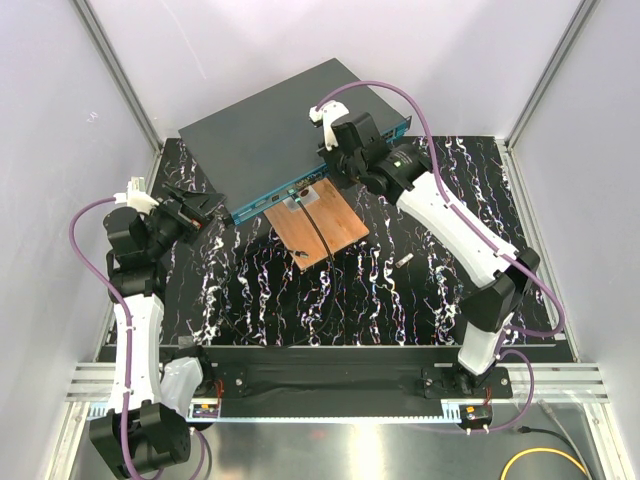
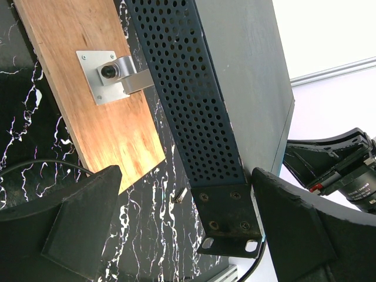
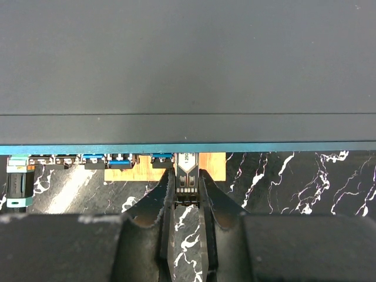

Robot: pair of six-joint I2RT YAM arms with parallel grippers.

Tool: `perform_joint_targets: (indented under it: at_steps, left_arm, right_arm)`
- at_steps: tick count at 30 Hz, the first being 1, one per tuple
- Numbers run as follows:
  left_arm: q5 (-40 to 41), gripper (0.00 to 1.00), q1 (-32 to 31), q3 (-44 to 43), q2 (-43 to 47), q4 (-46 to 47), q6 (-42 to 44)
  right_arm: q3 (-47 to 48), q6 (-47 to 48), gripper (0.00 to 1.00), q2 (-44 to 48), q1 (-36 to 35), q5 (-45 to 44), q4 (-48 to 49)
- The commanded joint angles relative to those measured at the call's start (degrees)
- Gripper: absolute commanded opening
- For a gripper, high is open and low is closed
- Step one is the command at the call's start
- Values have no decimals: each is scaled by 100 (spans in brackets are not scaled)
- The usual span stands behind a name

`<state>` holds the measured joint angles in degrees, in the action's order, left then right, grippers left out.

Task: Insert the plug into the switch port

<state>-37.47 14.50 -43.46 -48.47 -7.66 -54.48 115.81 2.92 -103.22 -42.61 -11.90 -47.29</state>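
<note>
Right gripper (image 3: 187, 183) pinching plug (image 3: 187, 167) at switch (image 1: 270, 140) front.
Plug tip meets the teal front edge, in line with the port row, over the brown board (image 1: 320, 225); depth unclear. Left gripper (image 2: 188, 232) spread wide, straddling the switch's perforated side corner well above the black marbled table (image 1: 400, 290).

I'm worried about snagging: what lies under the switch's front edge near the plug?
Below the switch's teal front edge, a copper-brown board shows either side of the plug pinched by the right gripper. Whether it runs under the switch is hidden by the case.
</note>
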Motion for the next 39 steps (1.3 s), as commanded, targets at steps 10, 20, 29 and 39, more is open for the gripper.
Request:
perform_joint_targets:
  at_steps: [10, 20, 29, 39]
  left_arm:
    - [-137, 99, -18, -22, -14, 203, 16]
    - [-120, 99, -18, -92, -31, 151, 34]
    - [-111, 99, -26, -92, -75, 160, 34]
    - [-137, 99, -9, -119, -84, 168, 8]
  right_arm:
    - [-611, 253, 51, 662, 156, 821, 581]
    - [-1165, 244, 51, 1119, 543, 1032, 264]
    - [-1008, 139, 31, 998, 578, 1435, 317]
    - [-385, 42, 29, 523, 578, 1480, 255]
